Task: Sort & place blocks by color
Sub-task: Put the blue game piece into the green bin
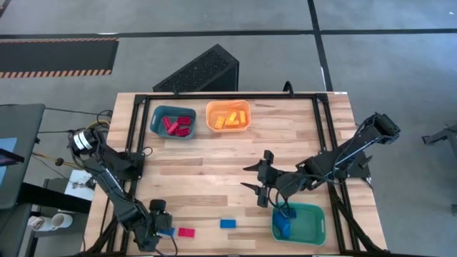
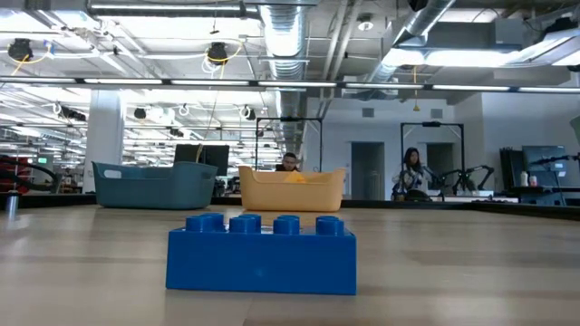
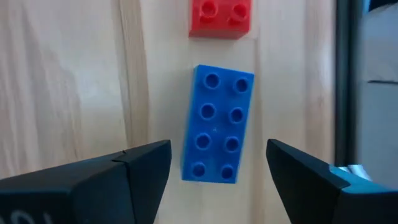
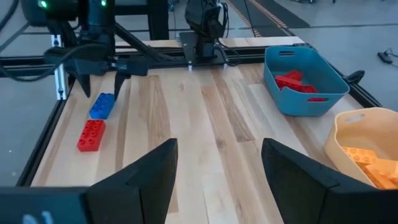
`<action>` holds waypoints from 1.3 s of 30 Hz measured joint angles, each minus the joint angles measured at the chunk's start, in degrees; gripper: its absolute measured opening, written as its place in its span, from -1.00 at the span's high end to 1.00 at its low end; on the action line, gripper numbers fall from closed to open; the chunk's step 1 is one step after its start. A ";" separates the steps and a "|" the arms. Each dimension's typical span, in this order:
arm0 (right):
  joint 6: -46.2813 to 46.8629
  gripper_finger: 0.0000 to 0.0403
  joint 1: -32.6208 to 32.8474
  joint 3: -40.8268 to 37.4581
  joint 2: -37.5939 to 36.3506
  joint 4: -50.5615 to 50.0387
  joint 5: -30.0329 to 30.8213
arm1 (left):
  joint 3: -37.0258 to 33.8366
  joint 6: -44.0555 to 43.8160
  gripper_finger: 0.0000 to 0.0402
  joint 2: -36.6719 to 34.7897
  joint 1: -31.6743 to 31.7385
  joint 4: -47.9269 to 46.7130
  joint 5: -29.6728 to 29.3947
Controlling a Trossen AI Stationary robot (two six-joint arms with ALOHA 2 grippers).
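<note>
Blue brick [image 3: 217, 124] lies flat on the wooden worktop [image 3: 68, 81] under our left pincer [image 3: 217, 165], fingers spread wide either side, apart from it. Its long axis runs away from the pincer. Just beyond sits a red brick [image 3: 221, 17]. Right pincer [image 4: 217, 168] hangs open mid-worktop, holding nothing.

A wooden table [image 1: 214, 171] carries three bins: a blue bin [image 1: 156, 123] beside an orange bin [image 1: 211, 116] at the far edge, a green bin [image 1: 313, 225] at the near right. Two people [image 2: 412, 168] sit in the room behind.
</note>
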 joint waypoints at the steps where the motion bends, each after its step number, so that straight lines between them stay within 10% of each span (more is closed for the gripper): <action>1: -0.02 -0.26 -0.02 0.00 0.00 0.00 0.00 | -0.02 0.41 -0.20 0.74 0.00 0.25 0.24; 15: -0.57 -0.26 -0.28 -0.04 0.02 -0.12 -0.24 | 0.89 2.56 0.50 1.27 1.68 -10.54 4.77; 22: -2.13 -0.26 -0.17 -0.04 0.02 1.96 -0.39 | 1.39 5.65 0.50 -15.82 4.00 -16.11 -15.76; 28: -5.30 -0.26 0.19 -0.39 0.02 8.11 -0.90 | -10.78 21.09 0.50 -30.62 7.84 10.68 -31.35; 35: -7.77 -0.26 -2.19 -11.76 0.02 35.50 -6.70 | -32.09 41.00 0.50 -36.04 18.09 59.78 -29.71; 39: -4.25 -0.26 -6.01 -18.30 0.07 46.85 -10.04 | -35.84 47.08 0.50 -34.73 24.69 72.23 -27.46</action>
